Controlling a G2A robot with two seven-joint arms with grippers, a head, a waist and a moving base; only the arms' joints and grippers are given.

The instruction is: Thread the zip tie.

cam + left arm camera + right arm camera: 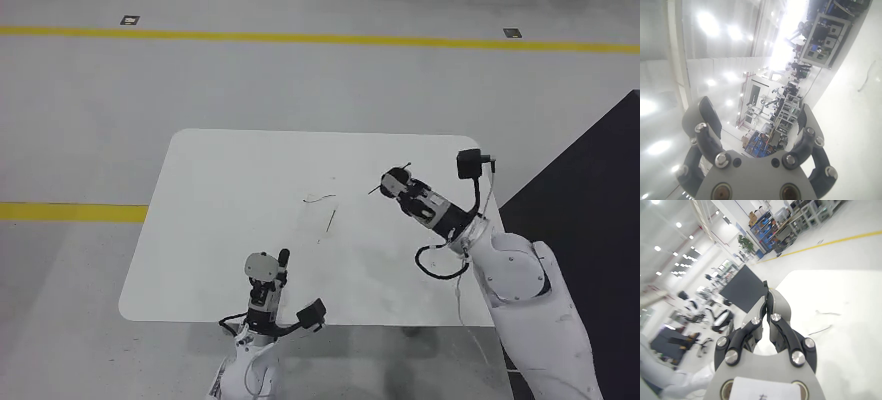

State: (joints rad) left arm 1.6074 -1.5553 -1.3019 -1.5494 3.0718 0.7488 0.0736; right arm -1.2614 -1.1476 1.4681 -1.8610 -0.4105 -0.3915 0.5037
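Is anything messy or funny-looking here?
Nothing is spilled or broken. A bent zip tie and a straight zip tie lie loose on the table; the right gripper pinches a black zip tie.

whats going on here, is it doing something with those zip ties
The right gripper is shut on a black zip tie, held over the right part of the white table. Two loose ties lie near the table's middle: a dark curved tie and a thin dark tie. The left gripper is open and holds nothing, by the table's near edge. The held tie does not look looped yet.
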